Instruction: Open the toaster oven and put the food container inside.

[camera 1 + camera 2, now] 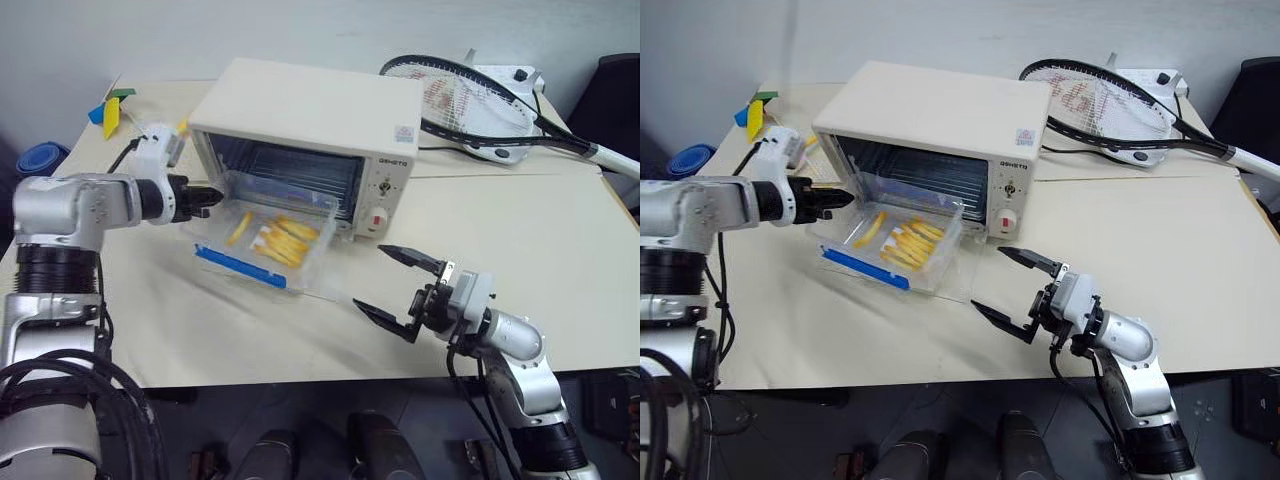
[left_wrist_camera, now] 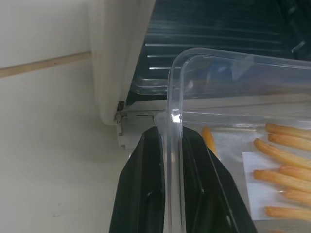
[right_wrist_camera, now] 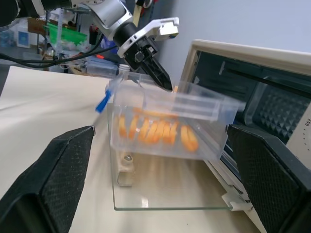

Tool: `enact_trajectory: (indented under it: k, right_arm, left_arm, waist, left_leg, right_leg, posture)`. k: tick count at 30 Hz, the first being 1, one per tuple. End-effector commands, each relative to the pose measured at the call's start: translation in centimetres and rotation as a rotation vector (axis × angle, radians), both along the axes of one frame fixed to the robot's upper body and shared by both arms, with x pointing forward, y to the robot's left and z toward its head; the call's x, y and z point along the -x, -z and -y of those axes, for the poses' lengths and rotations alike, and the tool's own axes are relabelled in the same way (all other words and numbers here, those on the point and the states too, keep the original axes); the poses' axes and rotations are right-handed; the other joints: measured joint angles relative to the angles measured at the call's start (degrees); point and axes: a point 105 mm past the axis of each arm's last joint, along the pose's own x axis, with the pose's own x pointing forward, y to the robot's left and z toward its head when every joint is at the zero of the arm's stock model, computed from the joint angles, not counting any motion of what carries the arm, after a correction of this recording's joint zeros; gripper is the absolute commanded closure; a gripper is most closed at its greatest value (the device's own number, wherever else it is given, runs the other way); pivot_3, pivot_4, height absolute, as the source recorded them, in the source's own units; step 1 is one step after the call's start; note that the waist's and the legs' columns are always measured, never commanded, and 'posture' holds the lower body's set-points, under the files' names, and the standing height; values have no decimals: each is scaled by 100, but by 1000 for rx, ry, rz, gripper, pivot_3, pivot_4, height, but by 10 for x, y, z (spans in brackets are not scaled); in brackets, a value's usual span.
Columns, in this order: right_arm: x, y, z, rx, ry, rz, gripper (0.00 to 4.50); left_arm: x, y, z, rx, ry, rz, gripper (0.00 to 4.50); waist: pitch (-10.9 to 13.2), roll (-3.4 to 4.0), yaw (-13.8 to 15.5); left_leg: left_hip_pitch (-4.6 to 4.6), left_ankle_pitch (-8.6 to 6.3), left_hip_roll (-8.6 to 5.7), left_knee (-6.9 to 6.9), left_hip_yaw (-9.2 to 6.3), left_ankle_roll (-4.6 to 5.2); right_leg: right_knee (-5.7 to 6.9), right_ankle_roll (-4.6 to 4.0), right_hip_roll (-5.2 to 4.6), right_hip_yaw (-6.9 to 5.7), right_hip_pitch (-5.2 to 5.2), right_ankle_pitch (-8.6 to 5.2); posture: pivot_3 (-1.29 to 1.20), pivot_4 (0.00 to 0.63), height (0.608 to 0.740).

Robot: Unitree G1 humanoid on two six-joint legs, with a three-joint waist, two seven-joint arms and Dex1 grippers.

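Observation:
The cream-white toaster oven point(image 1: 310, 110) stands open at the middle of the table, its glass door point(image 3: 165, 194) folded down flat in front. The clear food container point(image 1: 270, 240), with a blue clip and yellow-orange strips inside, hangs tilted above the lowered door at the oven's mouth. My left gripper point(image 1: 215, 198) is shut on the container's left wall. In the left wrist view the black fingers point(image 2: 141, 194) pinch the clear rim point(image 2: 172, 121) from both sides. My right gripper point(image 1: 372, 277) stands open near the table's front edge, apart from the container, with nothing between its fingers.
A tennis racket point(image 1: 480, 105) lies on the table behind and to the right of the oven. Small yellow, green and blue items point(image 1: 112, 110) sit at the far left corner, with a blue round object point(image 1: 40, 157) beyond the left edge. Bare tabletop point(image 1: 520, 250) stretches right of the oven.

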Motion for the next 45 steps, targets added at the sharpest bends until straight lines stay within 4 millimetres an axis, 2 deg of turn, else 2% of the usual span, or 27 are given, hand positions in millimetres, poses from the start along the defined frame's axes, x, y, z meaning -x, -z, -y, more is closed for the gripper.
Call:
enact_trajectory:
  k: [1,3,6,10,12,15,18,20,23,26,29,33,39,45]
  right_arm:
    - [7,-12,0,-25,18,51,0]
    - [8,-19,1,-58,27,67,0]
    - [9,-25,-1,-61,22,37,0]
    - [12,-23,-8,-13,6,-22,0]
    - [18,-20,-18,19,-34,-75,0]
    - [25,-14,-31,68,-77,-125,627]
    - [25,1,-44,134,-106,-196,1650]
    - [18,12,-55,172,-105,-238,2348]
    - [7,15,-69,159,-83,-254,3442]
    - [-2,17,-85,155,-83,-259,4459]
    - [-14,18,-97,141,-50,-271,4459]
    - [-25,16,-96,136,-7,-259,4459]
    - [-62,-2,-73,111,157,-194,4459]
    - [-103,-19,-61,42,304,-141,4459]
  left_arm:
    - [-5,-25,4,51,17,83,2839]
    - [-2,-31,8,111,51,97,2148]
    - [6,-40,-11,156,74,149,1311]
    - [26,-40,-46,69,173,253,1311]
    - [45,-33,-60,-35,317,331,1311]
    - [71,-8,-75,-92,487,308,1907]
    - [90,26,-78,-173,627,205,2833]
    - [91,37,-70,-145,658,191,3439]
    - [87,43,-59,-120,670,218,4449]
    - [80,48,-44,-96,673,250,4500]
    - [74,55,-26,-87,687,271,4500]
    - [61,51,-8,-52,666,314,4500]
    - [39,39,19,13,595,428,4500]
    - [12,30,33,63,421,530,4500]
  waist:
    - [0,0,14]
    - [0,0,10]
    - [0,0,-9]
    - [0,1,-45]
    - [1,5,-38]
    - [1,5,26]
    - [0,3,122]
    - [0,2,180]
    - [-3,-2,239]
    - [-3,-3,228]
    - [-3,-3,153]
    - [-4,-4,118]
    - [-4,-4,100]
    - [-5,-5,5]
  left_leg:
    - [-1,0,-1,1,-1,0]
    - [-4,0,-2,2,-1,0]
    - [-7,0,0,1,0,0]
    - [-8,-1,-2,-9,4,-5]
    - [-6,-2,-2,-10,1,-7]
    - [-8,-2,-1,-6,-4,-7]
    - [-11,-3,-6,2,-7,-4]
    - [-12,-5,-10,5,-7,2]
    - [-14,-6,-12,13,-12,4]
    - [-15,-6,-11,12,-11,4]
    - [-18,-6,-10,11,-11,3]
    - [-18,-5,-9,11,-11,3]
    - [-19,-5,-10,15,-10,1]
    - [-19,-4,-10,16,-10,-1]
  right_leg:
    - [1,0,-1,0,0,0]
    - [1,0,-2,0,-3,0]
    - [3,0,-1,1,-9,0]
    - [11,0,3,13,-37,0]
    - [11,-1,4,13,-41,-1]
    - [4,-4,2,9,-36,0]
    - [0,-5,-1,7,-29,1]
    - [-1,-5,-4,8,-26,1]
    - [-1,-5,-5,5,-21,2]
    - [4,-5,-4,4,-27,2]
    - [9,-5,-3,4,-32,2]
    - [13,-6,-3,1,-36,2]
    - [16,-6,-2,2,-37,2]
    - [19,-6,-2,0,-39,2]
  posture:
    - [0,150,740]
    - [0,150,740]
    - [0,150,740]
    - [0,150,740]
    - [0,150,740]
    - [0,150,740]
    - [0,150,740]
    - [0,150,740]
    - [0,150,740]
    - [0,150,740]
    - [0,150,740]
    - [0,150,740]
    - [0,150,740]
    - [0,150,740]
